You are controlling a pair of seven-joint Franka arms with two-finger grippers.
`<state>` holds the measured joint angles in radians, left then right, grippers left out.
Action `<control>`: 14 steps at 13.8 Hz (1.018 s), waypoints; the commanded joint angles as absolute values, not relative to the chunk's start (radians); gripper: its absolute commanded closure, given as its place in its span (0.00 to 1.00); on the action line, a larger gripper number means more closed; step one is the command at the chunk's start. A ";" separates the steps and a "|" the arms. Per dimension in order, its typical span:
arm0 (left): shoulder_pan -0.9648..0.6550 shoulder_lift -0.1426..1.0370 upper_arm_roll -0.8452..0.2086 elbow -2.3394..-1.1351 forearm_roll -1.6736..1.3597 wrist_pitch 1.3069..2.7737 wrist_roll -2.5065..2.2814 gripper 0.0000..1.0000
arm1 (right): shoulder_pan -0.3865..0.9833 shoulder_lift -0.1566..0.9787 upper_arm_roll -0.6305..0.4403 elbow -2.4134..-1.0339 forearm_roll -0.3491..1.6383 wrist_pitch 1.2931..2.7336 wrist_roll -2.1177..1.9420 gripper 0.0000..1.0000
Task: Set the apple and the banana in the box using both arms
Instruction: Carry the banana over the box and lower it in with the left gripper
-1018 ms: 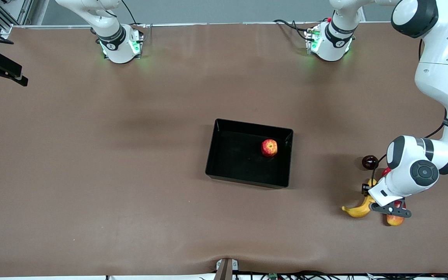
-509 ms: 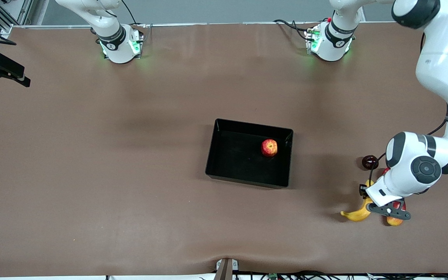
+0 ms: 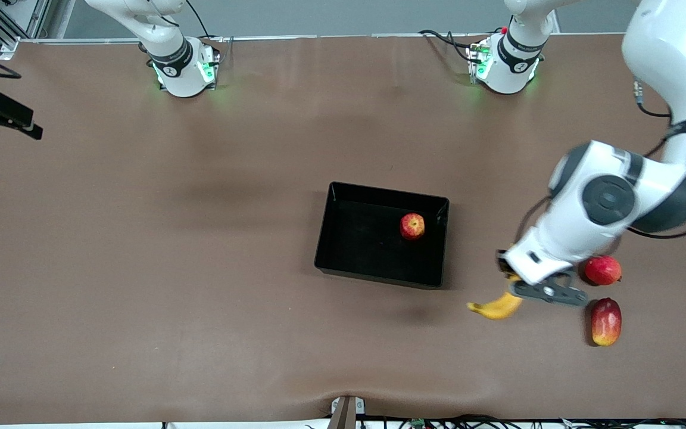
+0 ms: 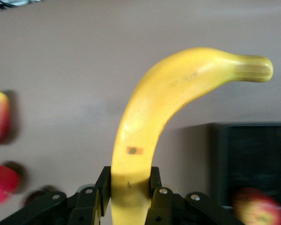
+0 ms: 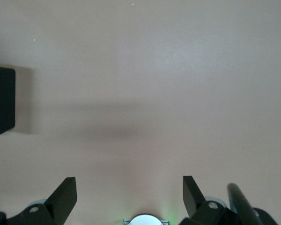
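Our right gripper (image 5: 126,197) waits with its fingers wide apart over bare table. The apple (image 3: 412,226) sits in the box (image 3: 343,267). Our left gripper (image 4: 129,187) squeezes the banana (image 3: 496,307), up in the air just beside the box. The banana is yellow, curved and sticks out past the fingers. Next, we think, we carry it over the box and let go.

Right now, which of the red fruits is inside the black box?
The apple, small, round and streaked with yellow, sits in the box. The smooth round red fruit and the long red-yellow fruit lie on the table.
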<state>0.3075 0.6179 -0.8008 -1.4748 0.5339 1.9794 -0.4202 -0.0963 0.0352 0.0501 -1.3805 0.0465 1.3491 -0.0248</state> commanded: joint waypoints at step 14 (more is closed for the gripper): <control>-0.288 0.751 -0.595 -1.476 0.555 2.089 -1.023 1.00 | -0.114 0.023 0.061 -1.425 0.046 1.381 -0.032 0.00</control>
<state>-0.2601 0.7280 -0.6188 -1.4949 0.5359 2.0434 -0.9724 -0.0991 0.0365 0.0491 -1.4131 0.0465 1.3754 -0.0250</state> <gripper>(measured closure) 0.634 0.000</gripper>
